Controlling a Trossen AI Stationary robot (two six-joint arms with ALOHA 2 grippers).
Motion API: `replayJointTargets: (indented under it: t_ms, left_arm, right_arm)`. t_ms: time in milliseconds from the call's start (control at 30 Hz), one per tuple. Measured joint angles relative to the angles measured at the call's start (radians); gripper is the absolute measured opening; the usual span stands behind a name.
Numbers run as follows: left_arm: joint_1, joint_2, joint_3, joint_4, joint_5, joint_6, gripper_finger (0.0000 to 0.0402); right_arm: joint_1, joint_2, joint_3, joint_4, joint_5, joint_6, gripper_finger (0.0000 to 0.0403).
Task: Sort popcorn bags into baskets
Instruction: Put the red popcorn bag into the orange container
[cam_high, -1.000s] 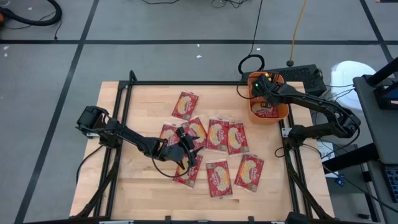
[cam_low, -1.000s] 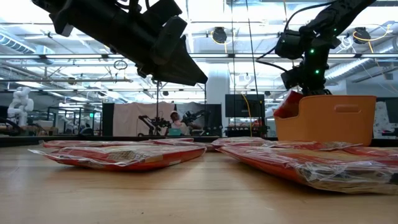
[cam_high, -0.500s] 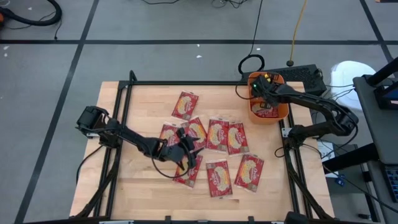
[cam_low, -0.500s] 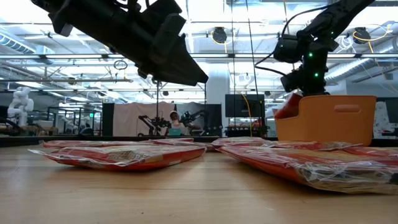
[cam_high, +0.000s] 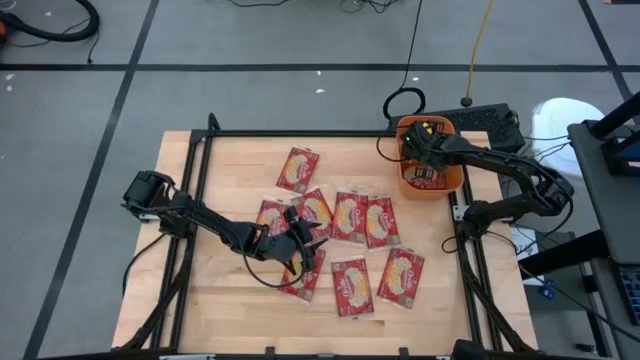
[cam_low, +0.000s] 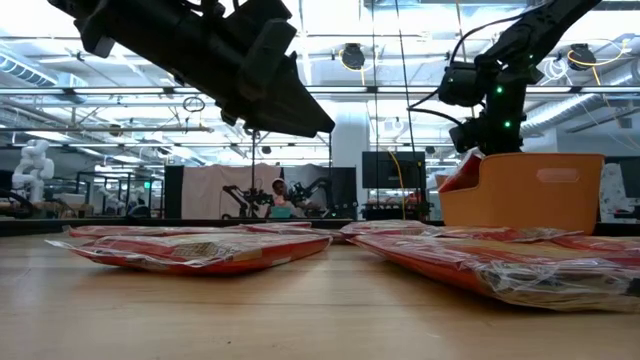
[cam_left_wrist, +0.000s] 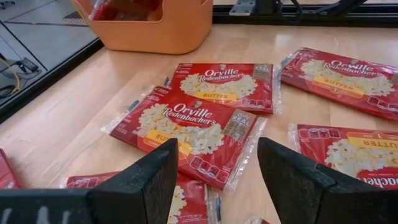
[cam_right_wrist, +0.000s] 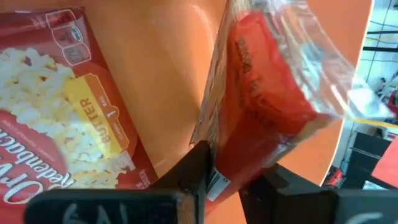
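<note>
Robotics lab, open-plan industrial floor. Wooden table (cam_high: 230, 300) on a black metal frame (cam_high: 192, 200) over grey floor with black tape lines (cam_high: 300, 67); exposed ceiling ducts (cam_low: 60, 95). More robot arms (cam_low: 240, 195) and a white humanoid robot (cam_low: 30, 165) in the background, person (cam_low: 280, 200) seated among them.

Grey tiled floor (cam_high: 250, 95) around the wooden table (cam_high: 230, 170), dark seams crossing at ten o'clock. Black cable loop (cam_high: 404, 103) lying near one o'clock. Beyond, bright ceiling lights (cam_low: 350, 55), seated person (cam_low: 281, 205) far off.

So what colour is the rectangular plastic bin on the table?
Orange: the rectangular plastic bin shows best in the low view.
</note>
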Motion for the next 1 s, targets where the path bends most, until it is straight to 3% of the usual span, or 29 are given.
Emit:
replayJointTargets:
  t_ms: [200, 600, 900, 1000]
  left_arm:
    - [0.000, 0.000, 0.000, 0.000, 0.000, 0.000, 0.0223]
    - [0.000, 0.000, 0.000, 0.000, 0.000, 0.020, 0.0223]
    - [0.010, 0.000, 0.000, 0.000, -0.001, 0.032, 0.0223]
    - [0.009, 0.000, 0.000, 0.000, -0.001, 0.032, 0.0223]
  right_arm:
    - [0.002, -0.012, 0.000, 0.001, 0.036, -0.017, 0.0010]
    - [0.136, -0.133, 0.039, -0.034, 0.354, -0.042, 0.0006]
    - [0.229, -0.082, 0.053, -0.084, 0.576, 0.031, 0.0011]
    - [0.249, -0.046, 0.053, -0.121, 0.585, 0.135, 0.0012]
